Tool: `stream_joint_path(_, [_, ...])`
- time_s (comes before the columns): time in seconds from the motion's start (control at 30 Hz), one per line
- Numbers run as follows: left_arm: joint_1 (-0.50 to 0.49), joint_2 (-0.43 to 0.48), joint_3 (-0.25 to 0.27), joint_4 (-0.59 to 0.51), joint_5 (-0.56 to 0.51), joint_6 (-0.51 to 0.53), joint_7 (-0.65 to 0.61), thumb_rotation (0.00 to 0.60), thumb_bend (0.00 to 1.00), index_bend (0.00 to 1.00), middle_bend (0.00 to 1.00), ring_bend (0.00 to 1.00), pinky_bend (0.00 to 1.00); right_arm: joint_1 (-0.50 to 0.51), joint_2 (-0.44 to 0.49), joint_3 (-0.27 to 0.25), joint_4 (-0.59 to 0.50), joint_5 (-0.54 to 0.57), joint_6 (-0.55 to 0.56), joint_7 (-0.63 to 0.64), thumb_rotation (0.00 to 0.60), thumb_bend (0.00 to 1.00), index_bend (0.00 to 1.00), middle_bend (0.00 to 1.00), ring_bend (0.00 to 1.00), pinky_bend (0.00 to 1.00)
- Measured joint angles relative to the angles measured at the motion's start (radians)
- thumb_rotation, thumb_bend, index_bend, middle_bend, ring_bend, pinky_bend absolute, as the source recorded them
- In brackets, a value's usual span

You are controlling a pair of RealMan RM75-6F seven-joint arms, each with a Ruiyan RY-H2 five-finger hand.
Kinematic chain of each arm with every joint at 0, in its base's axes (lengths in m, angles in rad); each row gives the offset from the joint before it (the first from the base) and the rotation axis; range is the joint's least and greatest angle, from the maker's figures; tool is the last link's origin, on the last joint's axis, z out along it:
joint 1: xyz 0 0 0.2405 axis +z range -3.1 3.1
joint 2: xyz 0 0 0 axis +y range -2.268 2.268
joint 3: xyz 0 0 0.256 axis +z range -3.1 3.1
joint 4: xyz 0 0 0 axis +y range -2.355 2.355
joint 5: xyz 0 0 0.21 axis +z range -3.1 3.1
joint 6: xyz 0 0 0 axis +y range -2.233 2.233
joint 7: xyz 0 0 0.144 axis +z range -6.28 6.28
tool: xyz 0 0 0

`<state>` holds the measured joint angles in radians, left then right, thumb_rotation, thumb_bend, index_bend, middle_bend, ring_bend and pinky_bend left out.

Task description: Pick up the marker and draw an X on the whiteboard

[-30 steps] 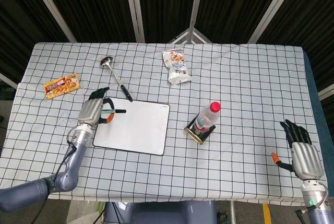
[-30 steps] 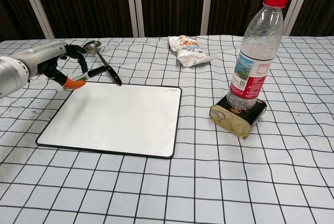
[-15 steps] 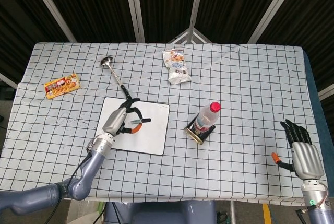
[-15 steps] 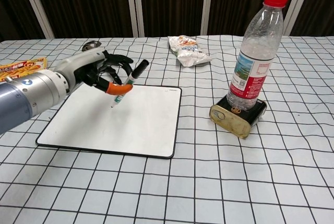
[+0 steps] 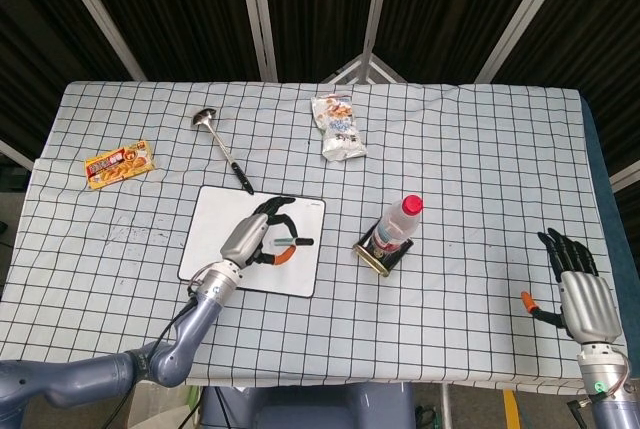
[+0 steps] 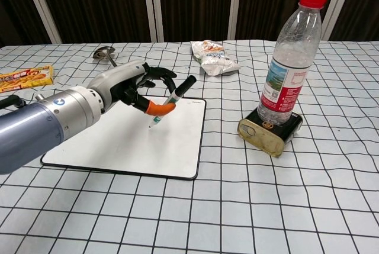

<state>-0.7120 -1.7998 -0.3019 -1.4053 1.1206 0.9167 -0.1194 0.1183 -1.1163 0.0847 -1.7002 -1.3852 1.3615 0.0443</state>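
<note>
The marker (image 6: 172,100) is gripped in the left hand (image 6: 131,86), tilted, tip over the whiteboard (image 6: 106,141). The right hand (image 5: 582,289) is kept open, well apart.

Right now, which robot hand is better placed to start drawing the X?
Left. The left robot hand already holds the marker over the whiteboard; the right robot hand sits far off.

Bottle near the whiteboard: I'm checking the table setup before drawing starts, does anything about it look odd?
Yes. The bottle stands upright on a flat gold tin rather than on the table, a small perch for something that tall. The left robot hand holds the marker over the whiteboard, well apart from it.
</note>
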Motion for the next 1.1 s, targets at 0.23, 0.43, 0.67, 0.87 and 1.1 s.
stream_joint_path(0.23, [-0.002, -0.003, 0.002, 0.001, -0.003, 0.004, -0.001, 0.600, 0.56, 0.68, 0.09, 0.00, 0.00, 0.000, 0.001, 0.000, -0.002, 0.001, -0.002, 0.001, 0.600, 0.31, 0.00, 0.00, 0.00, 0.00])
stream_joint_path(0.43, [-0.003, -0.003, 0.014, 0.002, 0.006, 0.003, 0.004, 0.600, 0.56, 0.68, 0.09, 0.00, 0.00, 0.000, 0.002, -0.001, -0.003, -0.001, -0.001, 0.000, 0.600, 0.31, 0.00, 0.00, 0.00, 0.00])
stream_joint_path(0.67, [-0.005, -0.002, 0.019, 0.008, 0.012, 0.001, -0.001, 0.600, 0.56, 0.68, 0.09, 0.00, 0.00, 0.000, 0.001, -0.001, -0.002, 0.001, -0.003, 0.000, 0.600, 0.31, 0.00, 0.00, 0.00, 0.00])
stream_joint_path(0.87, [-0.009, -0.002, 0.025, 0.018, 0.023, -0.003, -0.003, 0.600, 0.56, 0.68, 0.09, 0.00, 0.00, 0.001, 0.002, -0.001, -0.002, 0.002, -0.003, 0.001, 0.600, 0.31, 0.00, 0.00, 0.00, 0.00])
stream_joint_path(1.1, [-0.016, 0.000, 0.038, 0.051, 0.047, -0.009, 0.000, 0.600, 0.56, 0.68, 0.10, 0.00, 0.00, 0.001, 0.002, -0.001, -0.002, 0.002, -0.005, 0.002, 0.600, 0.31, 0.00, 0.00, 0.00, 0.00])
